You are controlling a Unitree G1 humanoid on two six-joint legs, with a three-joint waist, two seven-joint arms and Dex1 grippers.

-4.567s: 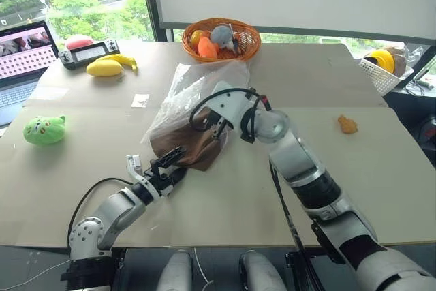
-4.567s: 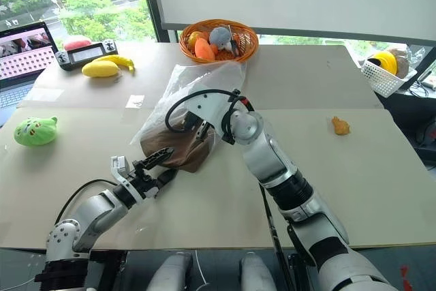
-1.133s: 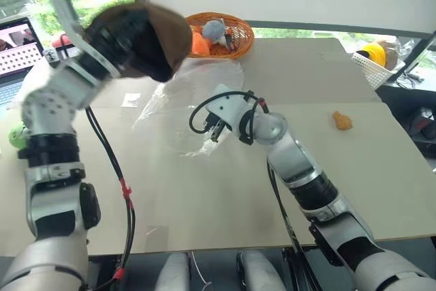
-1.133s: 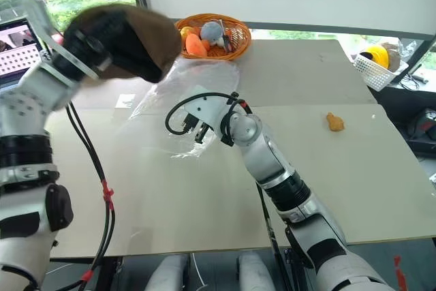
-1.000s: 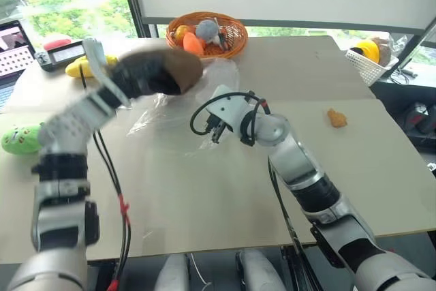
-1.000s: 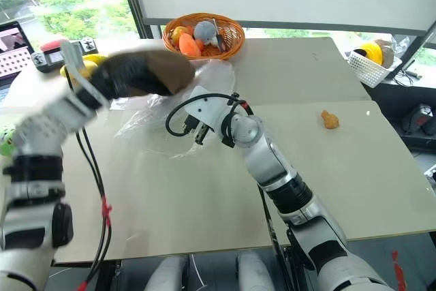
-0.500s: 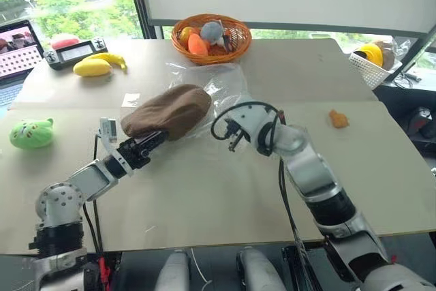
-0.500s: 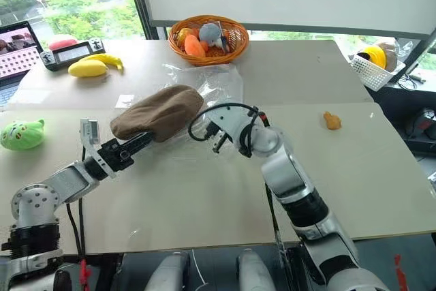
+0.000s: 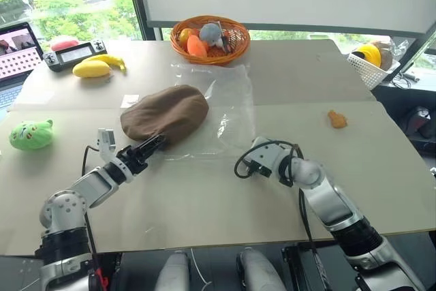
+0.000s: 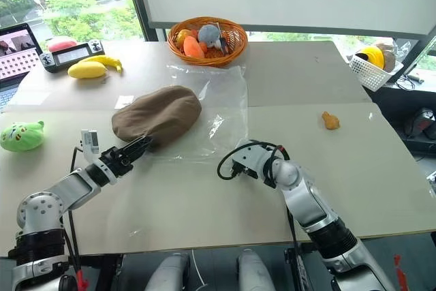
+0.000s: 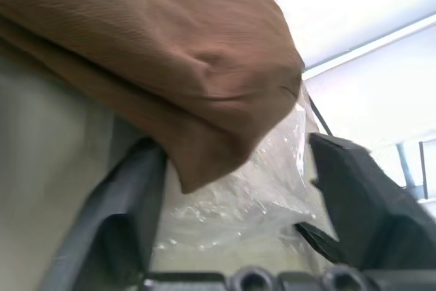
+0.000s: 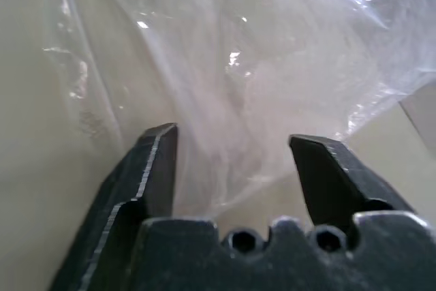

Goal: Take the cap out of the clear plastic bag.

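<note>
The dark brown cap (image 9: 165, 112) lies flat on the table, its right side resting on the left part of the clear plastic bag (image 9: 228, 107), which is spread flat and holds nothing. My left gripper (image 9: 151, 145) is open just at the cap's near edge; in the left wrist view the cap's rim (image 11: 204, 100) hangs between the wide-apart fingers (image 11: 354, 189) without being pinched. My right gripper (image 9: 251, 161) is open at the bag's near edge, and the right wrist view has the crinkled bag (image 12: 238, 86) just beyond its spread fingertips (image 12: 160, 161).
A wicker basket (image 9: 235, 46) with toys stands at the back. Far left are a banana (image 9: 95, 66), a game controller (image 9: 73, 51), a laptop (image 9: 17, 42) and a green plush (image 9: 30, 133). A small orange lump (image 9: 336, 118) and a white basket (image 9: 371, 59) sit on the right.
The left arm brought the cap down from the air onto the table and opened. The right gripper let go of the bag, which settled flat, and drew back toward the near edge.
</note>
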